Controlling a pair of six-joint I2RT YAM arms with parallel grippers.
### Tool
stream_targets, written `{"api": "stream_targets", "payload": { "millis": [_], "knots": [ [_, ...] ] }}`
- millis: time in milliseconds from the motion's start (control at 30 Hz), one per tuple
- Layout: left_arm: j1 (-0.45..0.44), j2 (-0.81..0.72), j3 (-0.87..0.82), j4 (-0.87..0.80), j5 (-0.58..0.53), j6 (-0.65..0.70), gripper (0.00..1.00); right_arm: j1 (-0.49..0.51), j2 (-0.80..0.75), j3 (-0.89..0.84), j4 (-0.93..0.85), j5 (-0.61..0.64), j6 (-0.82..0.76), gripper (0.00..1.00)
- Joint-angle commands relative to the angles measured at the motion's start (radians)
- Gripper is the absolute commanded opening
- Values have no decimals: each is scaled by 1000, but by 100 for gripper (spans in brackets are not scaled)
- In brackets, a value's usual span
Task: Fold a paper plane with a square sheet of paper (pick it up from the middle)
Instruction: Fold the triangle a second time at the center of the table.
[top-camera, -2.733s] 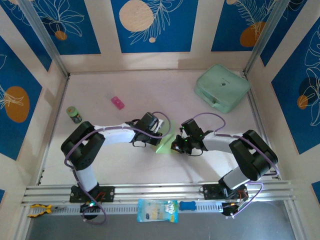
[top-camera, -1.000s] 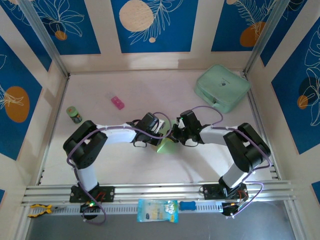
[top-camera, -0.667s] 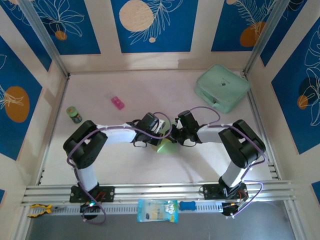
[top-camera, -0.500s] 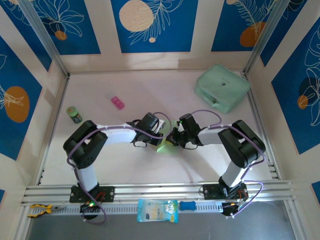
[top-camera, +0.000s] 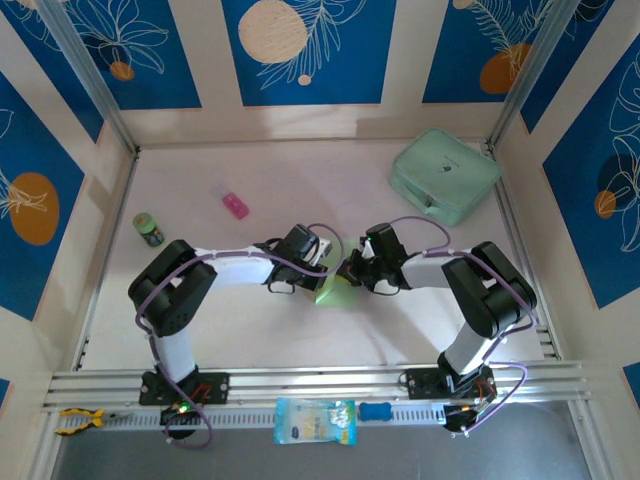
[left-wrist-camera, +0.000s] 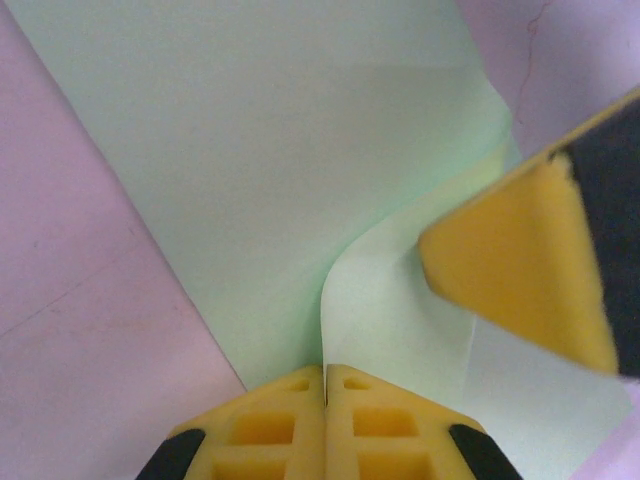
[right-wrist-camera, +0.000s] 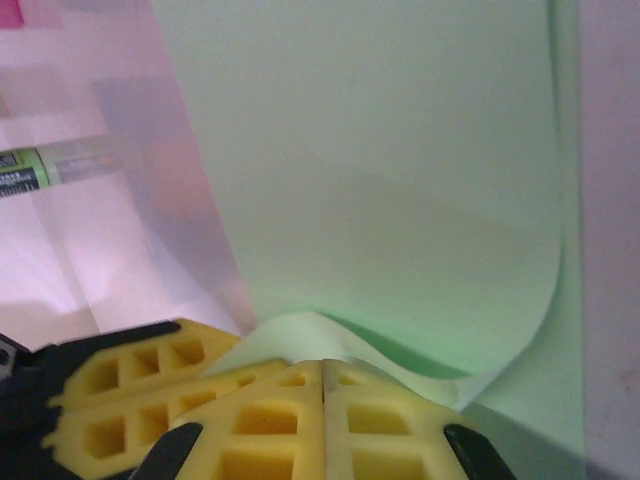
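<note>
Right hand (right-wrist-camera: 322, 366) has edged toward left hand (left-wrist-camera: 326, 370); both clamp the square sheet of paper (left-wrist-camera: 250, 150).

Pale table (top-camera: 250, 330) carries a mint case (top-camera: 444, 175), pink block (top-camera: 235, 206), green jar (top-camera: 149, 229), square sheet of paper (top-camera: 333, 292)

From above, part of the square sheet of paper (top-camera: 334, 291) is hidden. In the left wrist view it runs past the top edge, and the right arm's fingers (left-wrist-camera: 515, 265) are cut off by the right edge.
</note>
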Motion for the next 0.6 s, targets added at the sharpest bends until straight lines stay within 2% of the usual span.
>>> {"api": "stream_targets", "payload": {
  "millis": [0, 200, 567],
  "knots": [
    [10, 37, 1, -54, 1, 27, 0, -17, 31, 11, -34, -8, -26, 0],
    [9, 39, -1, -58, 1, 28, 0, -34, 70, -75, 27, 13, 3, 0],
    [10, 40, 1, -64, 1, 28, 0, -98, -11, -52, 59, -57, -65, 0]
  ]
}}
